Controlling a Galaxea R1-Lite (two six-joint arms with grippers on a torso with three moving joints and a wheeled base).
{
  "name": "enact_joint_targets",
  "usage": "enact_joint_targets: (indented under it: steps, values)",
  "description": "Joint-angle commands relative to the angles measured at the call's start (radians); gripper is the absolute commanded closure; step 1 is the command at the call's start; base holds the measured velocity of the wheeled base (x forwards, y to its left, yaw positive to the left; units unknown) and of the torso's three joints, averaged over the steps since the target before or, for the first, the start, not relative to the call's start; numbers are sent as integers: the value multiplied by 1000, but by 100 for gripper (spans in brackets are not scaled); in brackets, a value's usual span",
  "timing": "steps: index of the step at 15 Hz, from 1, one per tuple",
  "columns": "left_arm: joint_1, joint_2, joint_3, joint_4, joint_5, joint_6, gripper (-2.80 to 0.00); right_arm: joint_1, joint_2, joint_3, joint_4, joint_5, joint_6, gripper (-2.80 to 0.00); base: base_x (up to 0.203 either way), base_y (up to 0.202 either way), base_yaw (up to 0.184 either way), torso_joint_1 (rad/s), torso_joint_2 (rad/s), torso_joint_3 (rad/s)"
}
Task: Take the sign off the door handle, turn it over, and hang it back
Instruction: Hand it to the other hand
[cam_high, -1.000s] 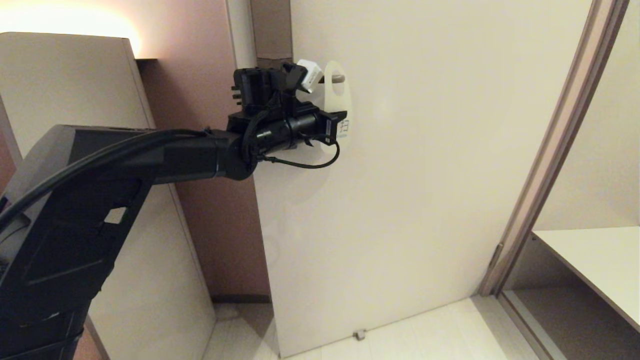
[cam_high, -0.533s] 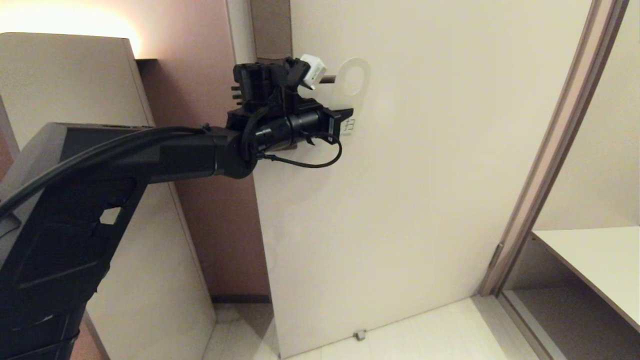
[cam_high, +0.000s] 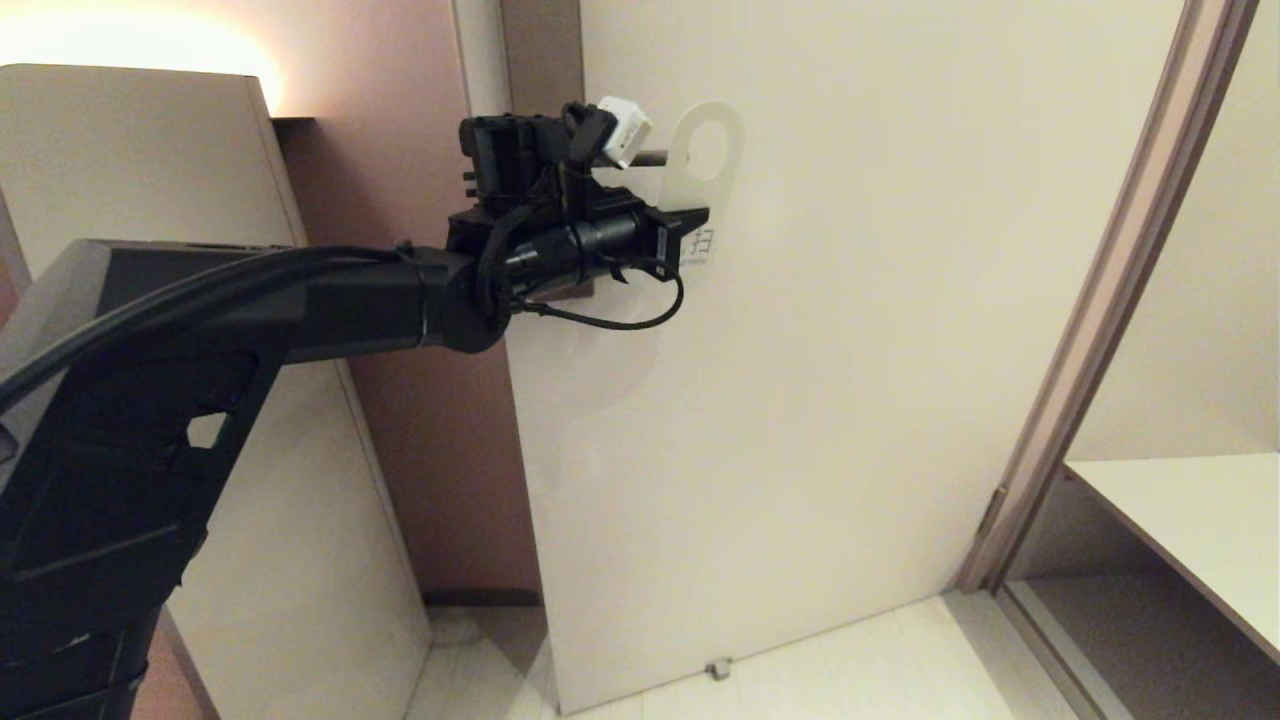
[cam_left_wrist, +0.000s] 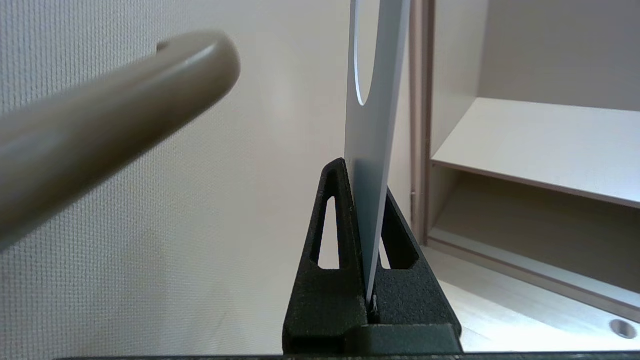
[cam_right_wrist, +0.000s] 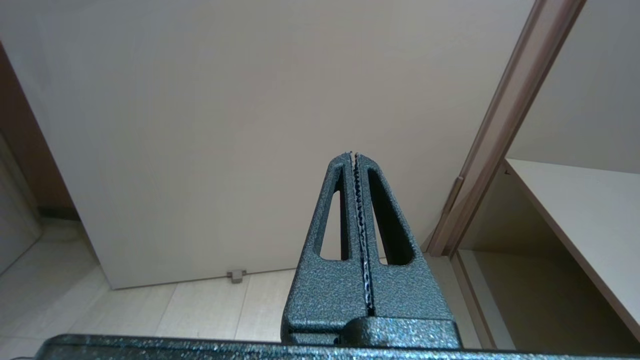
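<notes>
The sign (cam_high: 714, 193) shows its white side with an oval hole and hangs in the air just past the free tip of the door handle (cam_high: 651, 157), clear of it. My left gripper (cam_high: 699, 217) is shut on the sign's lower part. In the left wrist view the sign (cam_left_wrist: 374, 150) stands edge-on, pinched at my left gripper (cam_left_wrist: 365, 176), and the grey-beige door handle (cam_left_wrist: 115, 115) ends short of it. My right gripper (cam_right_wrist: 353, 155) is shut with nothing in it, low down and facing the door; the head view does not show it.
The pale door (cam_high: 860, 350) fills the middle. Its brown frame (cam_high: 1100, 300) runs down the right, with a light shelf (cam_high: 1190, 520) beyond. A tall cabinet (cam_high: 150, 180) stands on the left. A small door stop (cam_high: 718, 668) sits on the floor.
My left gripper has carried the sign to the right, off the handle's tip, and lifted it slightly. The sign now tilts a little. The right gripper has not visibly moved.
</notes>
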Motion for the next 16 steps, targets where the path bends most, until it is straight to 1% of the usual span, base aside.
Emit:
enact_joint_targets:
  steps: [1,2,5,6,8,10,14,16]
  values:
    - [-8,-18,3,-2,-10,-4,0,0,1,0,0,1,-1,0,0,0,0,0,0,0]
    - [-15,-26,5,-2,-13,-6,0,0,1,0,1,1,-1,0,0,0,0,0,0,0]
    - [-25,-58,34,-1,-95,-10,0,0,1,0,0,1,-1,0,0,0,0,0,0,0]
    - [-31,-72,49,0,-111,-11,0,0,1,0,0,1,-1,0,0,0,0,0,0,0]
    - [-45,-110,92,-1,-148,-44,0,0,1,0,0,1,-1,0,0,0,0,0,0,0]
    - [-61,-159,159,-2,-194,-79,0,0,1,0,0,1,-1,0,0,0,0,0,0,0]
    - [-78,-285,347,-4,-304,-91,0,0,1,0,0,1,-1,0,0,0,0,0,0,0]
    - [-91,-345,450,-12,-326,-95,0,0,1,0,0,1,-1,0,0,0,0,0,0,0]
